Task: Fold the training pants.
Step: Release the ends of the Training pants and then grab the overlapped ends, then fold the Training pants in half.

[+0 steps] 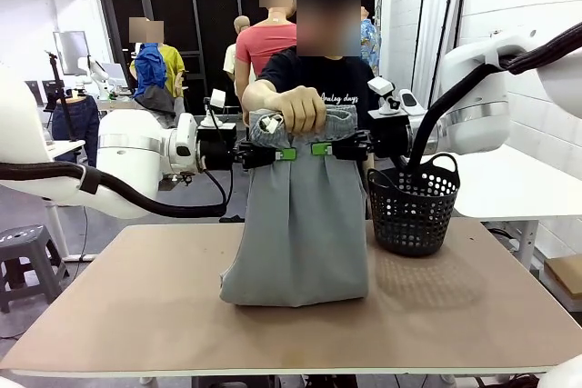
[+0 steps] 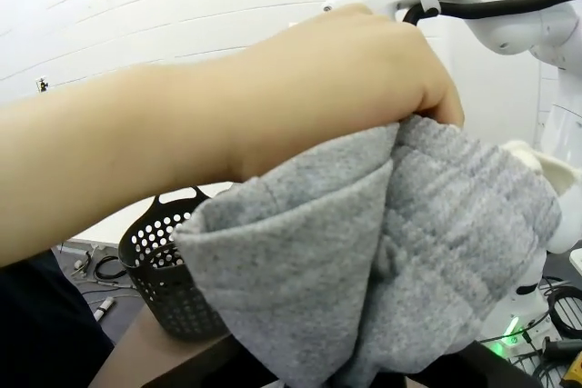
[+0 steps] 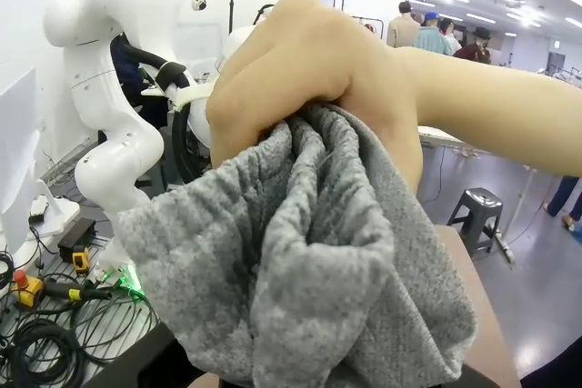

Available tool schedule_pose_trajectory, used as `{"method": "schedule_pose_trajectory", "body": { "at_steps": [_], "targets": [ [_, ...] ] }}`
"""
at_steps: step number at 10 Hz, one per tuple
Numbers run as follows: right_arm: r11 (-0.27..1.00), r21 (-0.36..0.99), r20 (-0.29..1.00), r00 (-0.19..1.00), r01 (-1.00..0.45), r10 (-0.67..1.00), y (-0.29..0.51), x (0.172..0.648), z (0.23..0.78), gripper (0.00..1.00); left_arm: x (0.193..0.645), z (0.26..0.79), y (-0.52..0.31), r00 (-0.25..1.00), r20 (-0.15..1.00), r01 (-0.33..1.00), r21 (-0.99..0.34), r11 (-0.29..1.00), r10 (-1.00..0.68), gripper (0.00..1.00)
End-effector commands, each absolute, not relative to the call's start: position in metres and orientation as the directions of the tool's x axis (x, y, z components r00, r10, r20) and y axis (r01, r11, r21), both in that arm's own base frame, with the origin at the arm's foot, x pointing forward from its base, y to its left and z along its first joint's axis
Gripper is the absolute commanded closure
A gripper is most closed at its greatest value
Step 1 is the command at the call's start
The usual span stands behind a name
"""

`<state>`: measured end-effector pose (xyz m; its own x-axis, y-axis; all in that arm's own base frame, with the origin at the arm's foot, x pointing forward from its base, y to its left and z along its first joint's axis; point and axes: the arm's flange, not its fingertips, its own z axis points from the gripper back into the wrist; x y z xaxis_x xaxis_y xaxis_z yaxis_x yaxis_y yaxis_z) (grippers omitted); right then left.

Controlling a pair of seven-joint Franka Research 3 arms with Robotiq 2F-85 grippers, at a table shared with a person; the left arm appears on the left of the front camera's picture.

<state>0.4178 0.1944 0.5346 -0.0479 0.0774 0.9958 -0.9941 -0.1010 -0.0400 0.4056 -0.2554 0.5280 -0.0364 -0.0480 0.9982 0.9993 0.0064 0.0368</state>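
While 1 pair of light grey training pants (image 1: 296, 233) hangs upright over the brown table (image 1: 109, 306), its lower end bunched on the tabletop, 2 grippers clamp the waistband from either side. Seen from the front, the left gripper (image 1: 285, 153) and the right gripper (image 1: 320, 148) each sit pinched tight on the fabric just below the gathered top edge. Between them, 1 hand of the person (image 1: 303, 109) across the table grips the waistband from above. At the right, just beside the pants, 1 black mesh basket (image 1: 414, 203) stands upright. Both wrist views show that fist clenched on grey cloth.
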Motion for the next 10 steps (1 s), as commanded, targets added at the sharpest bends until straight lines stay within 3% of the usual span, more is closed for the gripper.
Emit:
{"method": "schedule_pose_trajectory", "body": {
  "at_steps": [1,3,4,5,10],
  "targets": [
    [-0.118,-0.010,0.994,-0.022,-0.993,0.103,0.197,0.423,0.541,1.00,0.409,0.531,-0.256,-0.036,0.999,0.999,0.036,0.029,0.001,1.00],
    [-0.119,-0.037,0.991,-0.052,-0.992,0.126,0.205,0.428,0.542,1.00,0.414,0.531,-0.251,-0.066,0.998,0.997,0.065,0.040,0.022,1.00],
    [-0.109,-0.035,0.995,-0.045,-0.993,0.091,0.196,0.419,0.537,1.00,0.413,0.530,-0.244,-0.012,0.998,1.000,0.010,0.024,0.060,1.00],
    [-0.109,-0.035,0.995,-0.045,-0.993,0.091,0.196,0.419,0.537,1.00,0.409,0.526,-0.253,-0.033,0.999,0.999,0.033,0.018,-0.034,1.00],
    [-0.109,-0.035,0.995,-0.045,-0.993,0.091,0.196,0.419,0.537,1.00,0.409,0.526,-0.253,-0.033,0.999,0.999,0.033,0.018,-0.034,1.00]
  ]
}}
